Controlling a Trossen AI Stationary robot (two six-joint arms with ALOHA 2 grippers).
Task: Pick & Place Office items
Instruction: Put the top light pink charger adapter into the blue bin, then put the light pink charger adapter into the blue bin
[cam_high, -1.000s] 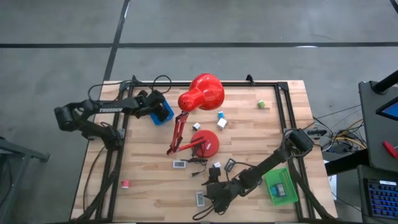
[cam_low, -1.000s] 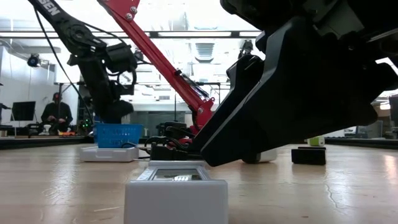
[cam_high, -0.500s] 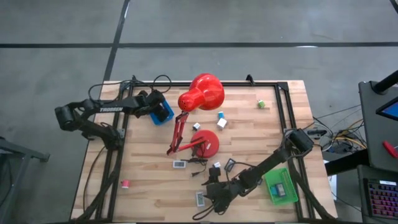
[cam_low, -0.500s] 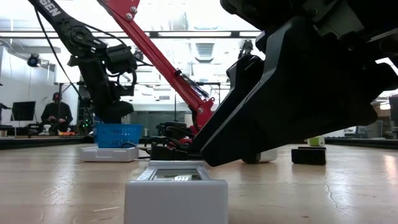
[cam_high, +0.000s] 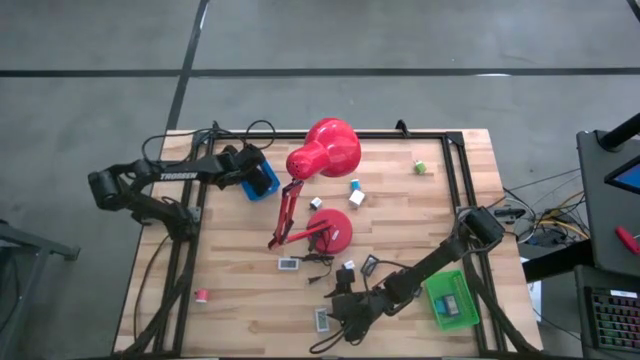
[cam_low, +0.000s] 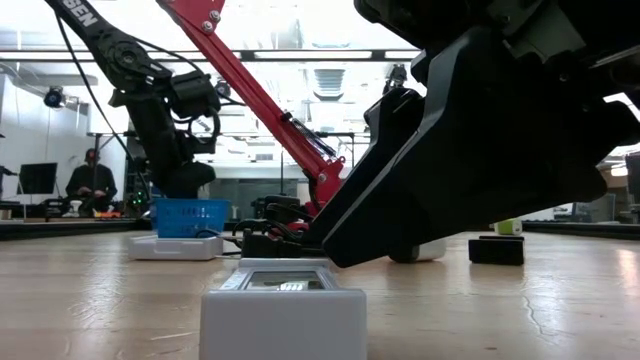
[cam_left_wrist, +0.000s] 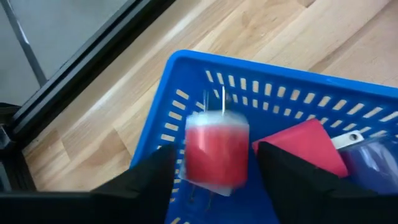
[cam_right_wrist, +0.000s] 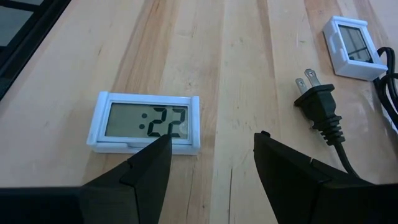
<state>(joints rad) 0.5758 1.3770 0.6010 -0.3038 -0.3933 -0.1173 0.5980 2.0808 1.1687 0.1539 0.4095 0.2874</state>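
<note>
Wooden table (cam_high: 240, 290), red desk lamp (cam_high: 322, 150) mid-top. Left of lamp: left gripper (cam_left_wrist: 211, 171) over blue basket (cam_left_wrist: 292, 99), fingers apart, blurred red block (cam_left_wrist: 216, 154) between them, grip unclear. Below lamp: right gripper (cam_right_wrist: 208, 165), fingers parted, empty, beside white digital clock (cam_right_wrist: 145, 122).

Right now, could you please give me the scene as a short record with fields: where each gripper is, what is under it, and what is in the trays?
left gripper: open, over the blue slotted plastic basket at the table's far left
dropping item: a red block, blurred, between the fingers, not gripped
basket contents: a second red block
right gripper: open, low over the wooden table, near edge
ahead of it: white rectangular digital clock, flat; black power plug
green tray: holds one small flat item
red desk lamp: mid-table
</note>
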